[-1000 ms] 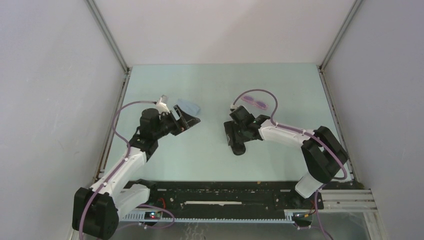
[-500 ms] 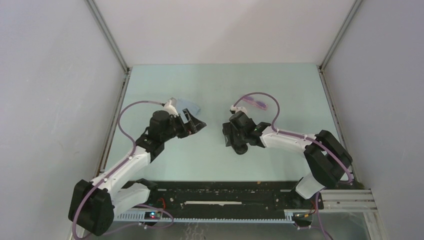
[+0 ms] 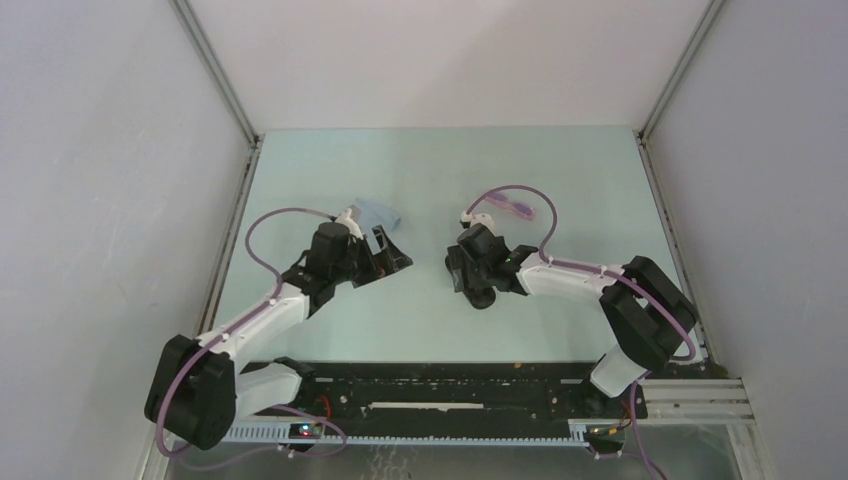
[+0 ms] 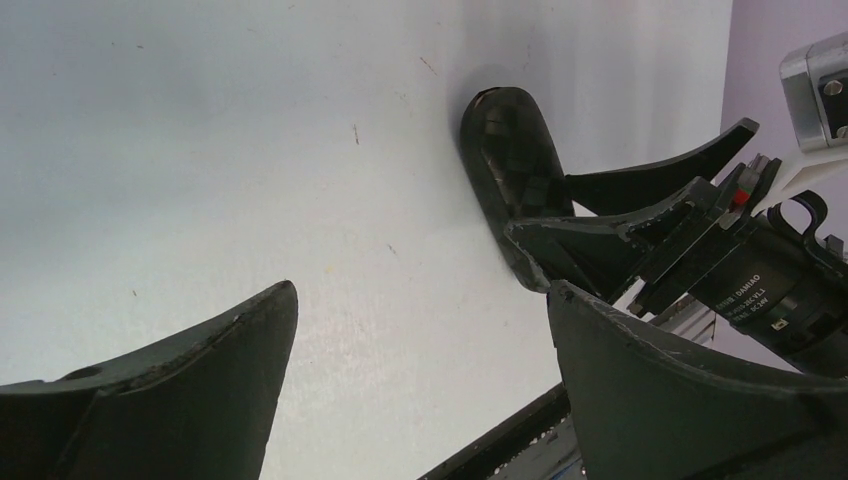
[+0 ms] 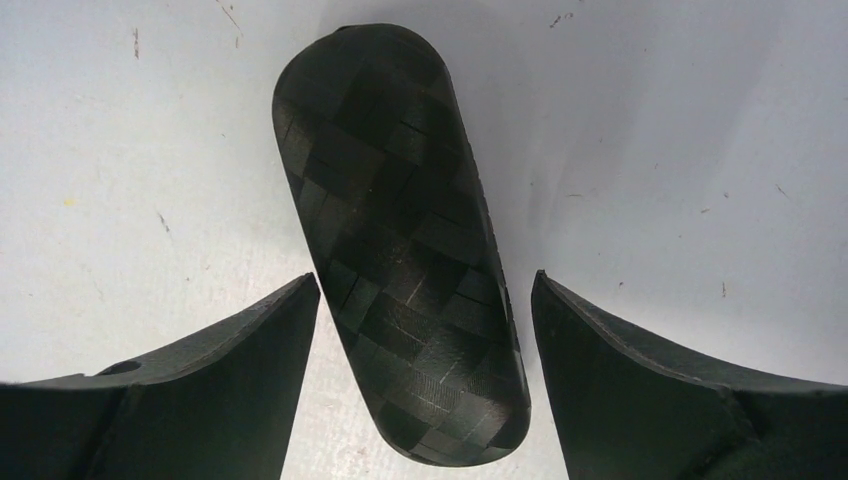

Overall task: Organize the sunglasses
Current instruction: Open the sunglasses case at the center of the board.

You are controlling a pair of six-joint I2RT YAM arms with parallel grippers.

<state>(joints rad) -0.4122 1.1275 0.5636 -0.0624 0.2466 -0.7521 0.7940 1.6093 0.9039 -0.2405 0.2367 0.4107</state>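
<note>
Straddling black case [image 5: 395,180], right gripper [image 5: 425,280] spread wide

- The left arm [image 3: 252,325] reaches forward and inward from its base, with the elbow bent.
- The left gripper [image 4: 420,295] is held low and aimed toward the right arm, its fingers [image 4: 200,380] spread wide apart.
- The right arm [image 3: 570,272] stretches leftward from its base, with the forearm nearly level.
- The right gripper [image 5: 425,282] points down, its fingers [image 5: 650,370] parted wide.
</note>
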